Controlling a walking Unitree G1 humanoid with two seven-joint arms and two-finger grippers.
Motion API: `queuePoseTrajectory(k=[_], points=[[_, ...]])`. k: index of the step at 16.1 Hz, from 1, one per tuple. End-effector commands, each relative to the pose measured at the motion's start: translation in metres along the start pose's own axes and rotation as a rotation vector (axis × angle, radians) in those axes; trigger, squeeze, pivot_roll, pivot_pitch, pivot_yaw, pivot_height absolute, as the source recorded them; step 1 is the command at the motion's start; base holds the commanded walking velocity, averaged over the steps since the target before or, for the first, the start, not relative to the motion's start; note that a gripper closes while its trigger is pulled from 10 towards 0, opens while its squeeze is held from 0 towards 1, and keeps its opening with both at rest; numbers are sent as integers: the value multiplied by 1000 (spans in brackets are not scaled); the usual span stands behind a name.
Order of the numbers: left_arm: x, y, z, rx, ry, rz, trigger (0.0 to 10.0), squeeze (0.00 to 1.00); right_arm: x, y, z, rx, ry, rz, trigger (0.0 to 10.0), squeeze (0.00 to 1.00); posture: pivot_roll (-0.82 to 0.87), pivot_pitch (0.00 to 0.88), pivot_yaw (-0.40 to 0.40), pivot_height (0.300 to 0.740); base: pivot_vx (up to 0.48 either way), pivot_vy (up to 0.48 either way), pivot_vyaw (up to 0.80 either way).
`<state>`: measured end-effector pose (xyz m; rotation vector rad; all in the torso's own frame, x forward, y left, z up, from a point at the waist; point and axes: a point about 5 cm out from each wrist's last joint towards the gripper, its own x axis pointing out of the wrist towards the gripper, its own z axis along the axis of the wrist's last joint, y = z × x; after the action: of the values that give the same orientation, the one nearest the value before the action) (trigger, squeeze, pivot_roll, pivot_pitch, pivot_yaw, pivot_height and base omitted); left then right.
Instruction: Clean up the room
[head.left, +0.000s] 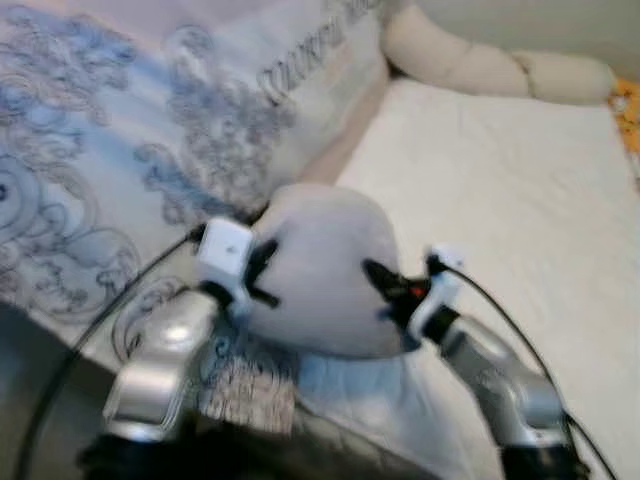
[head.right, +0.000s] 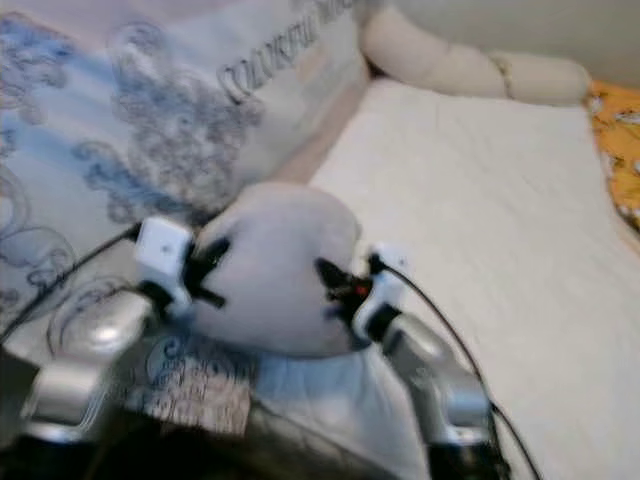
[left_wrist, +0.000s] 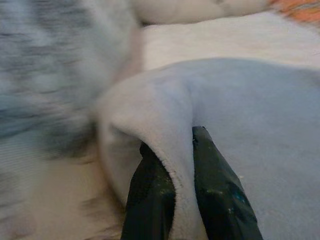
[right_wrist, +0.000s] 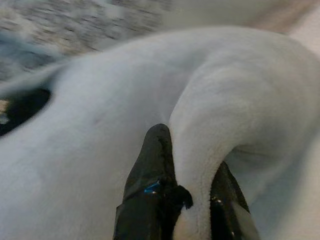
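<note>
A bed (head.left: 520, 200) with a white cover is lying before me, a patterned quilt (head.left: 110, 130) heaped on its left and a long cream bolster (head.left: 480, 62) along the far edge. I am holding a pale grey plush cushion (head.left: 325, 270) up over the near part of the bed, between my two arms. My left pincer (left_wrist: 175, 190) is clamped on a fold at its left edge, my right pincer (right_wrist: 187, 195) clamped on a fold at its right. The head views are blurring. To do this well, I judge I should be keeping both grips level and drawing the cushion taut before laying it down.
</note>
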<state>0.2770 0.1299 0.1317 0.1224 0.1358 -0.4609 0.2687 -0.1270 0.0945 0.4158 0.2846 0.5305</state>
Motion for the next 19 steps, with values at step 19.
queuePoseTrajectory(k=[19], points=[[80,56,74,214,-237,180,10000,0,76,-31,84,-241,-174,-89,10000,0,83,0,-12,740,0,0,0]])
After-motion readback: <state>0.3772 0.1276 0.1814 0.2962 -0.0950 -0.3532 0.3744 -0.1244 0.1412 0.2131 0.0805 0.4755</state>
